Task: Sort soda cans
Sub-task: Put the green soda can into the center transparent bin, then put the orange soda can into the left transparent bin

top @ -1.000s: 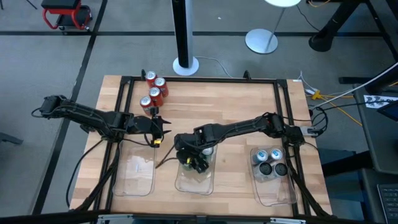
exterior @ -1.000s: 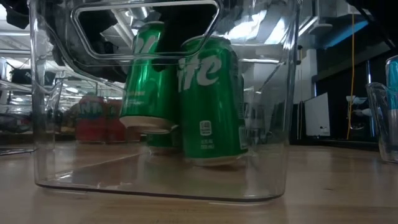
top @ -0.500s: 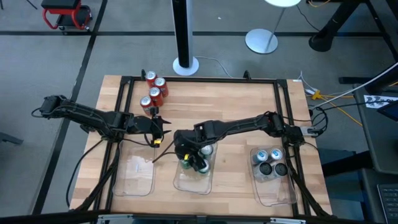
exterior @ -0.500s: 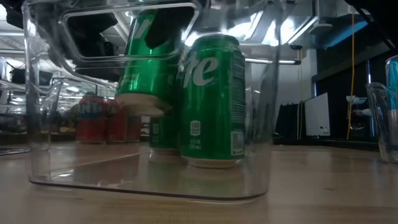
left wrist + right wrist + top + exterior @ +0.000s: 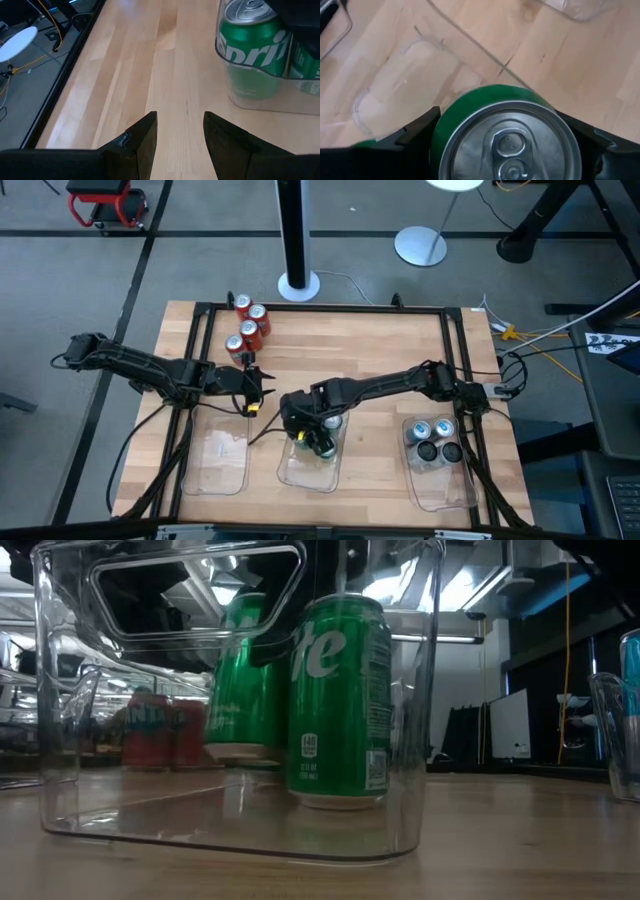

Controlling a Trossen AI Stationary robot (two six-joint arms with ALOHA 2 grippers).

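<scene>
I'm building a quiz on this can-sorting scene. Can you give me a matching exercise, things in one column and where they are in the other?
Things:
1. red cans
2. green can in the right gripper
3. silver-blue and dark cans
4. left gripper

Places:
A. in the right-hand tray
B. over bare wood, empty
C. far left corner of the table
D. over the middle tray

Pairs: 1-C, 2-D, 3-A, 4-B

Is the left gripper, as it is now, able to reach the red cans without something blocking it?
Probably yes. The left gripper hangs open and empty just beside the red cans, with only bare table between them.
</scene>
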